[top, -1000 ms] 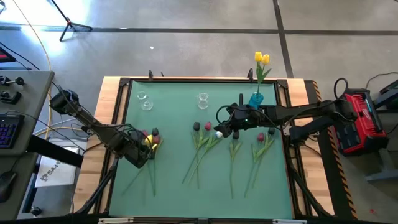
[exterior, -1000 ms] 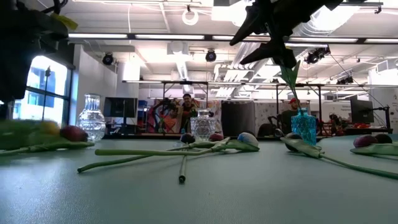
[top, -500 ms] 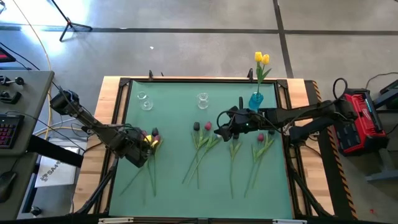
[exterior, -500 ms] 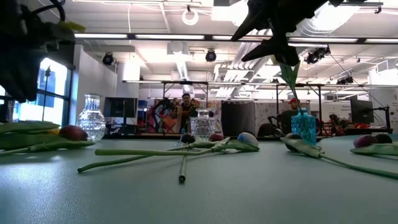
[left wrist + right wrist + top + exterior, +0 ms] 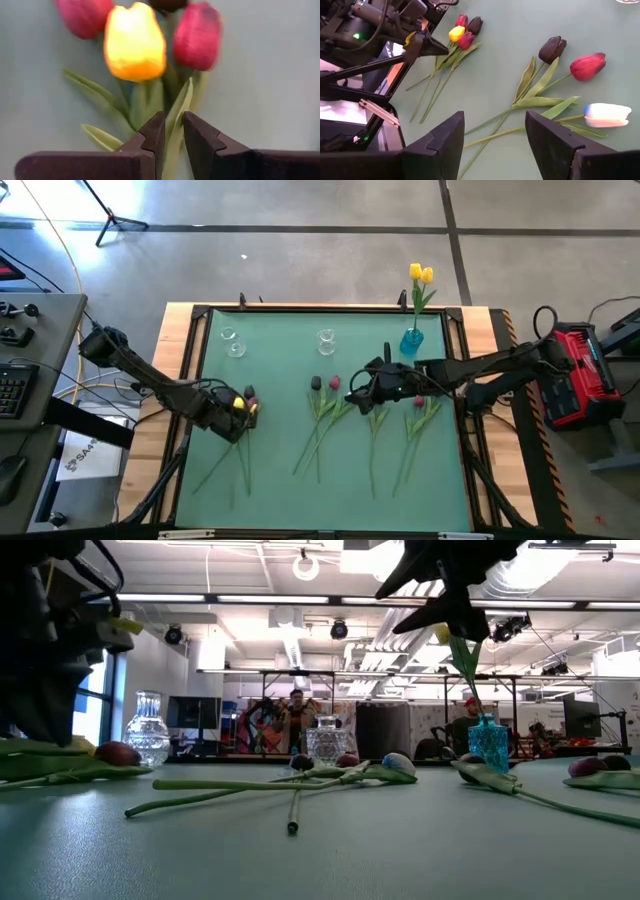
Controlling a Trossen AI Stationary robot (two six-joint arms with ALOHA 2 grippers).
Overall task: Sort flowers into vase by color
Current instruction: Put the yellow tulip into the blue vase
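Left gripper [image 5: 173, 131] is closing on a yellow tulip's [image 5: 135, 42] thin stem.
Right gripper [image 5: 495, 132], fingers apart, hovers over smooth green counter [image 5: 280, 480].

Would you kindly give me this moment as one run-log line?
left gripper: closing on yellow tulip stem, table's left | right gripper: open above white tulip | blue vase: two yellow tulips in it

table [image 5: 270, 490] | flowers [image 5: 330, 405] lie mid-table (more at left) — vase [image 5: 411, 340] behind, right
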